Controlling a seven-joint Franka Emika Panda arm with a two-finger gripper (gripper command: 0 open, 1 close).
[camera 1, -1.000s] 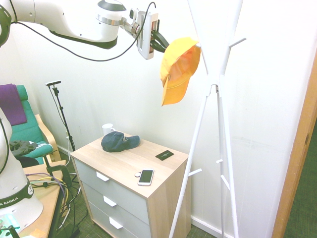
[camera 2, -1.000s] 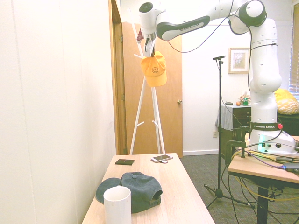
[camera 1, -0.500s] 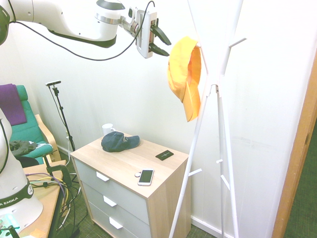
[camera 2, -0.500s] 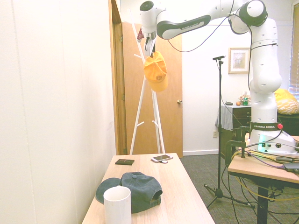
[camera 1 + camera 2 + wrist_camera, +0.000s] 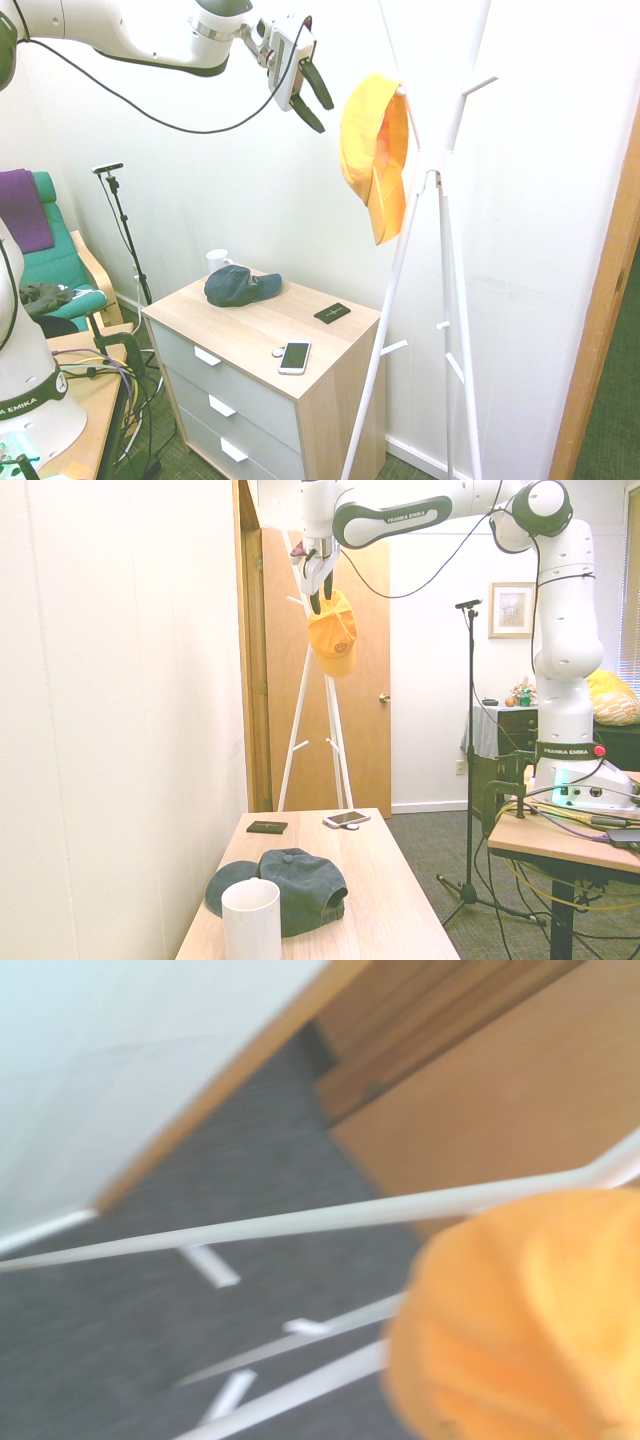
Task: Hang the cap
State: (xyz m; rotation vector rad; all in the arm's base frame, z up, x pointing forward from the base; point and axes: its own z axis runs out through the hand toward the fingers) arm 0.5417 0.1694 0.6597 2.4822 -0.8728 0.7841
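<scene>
Orange-yellow fabric up on the rack: the cap hangs from an upper peg of the white coat stand, brim pointing down, crown against the pole; in the second exterior view it dangles just under the arm's wrist. The gripper sits at about nine o'clock from the cap in the first exterior view, clear of the fabric, its two dark fingers spread wide with nothing between them. The wrist view shows blurred orange cloth close by, white stand legs crossing behind. Down at seven o'clock, the wooden dresser carries a dark blue cap, a white mug, a phone and a small black card.
</scene>
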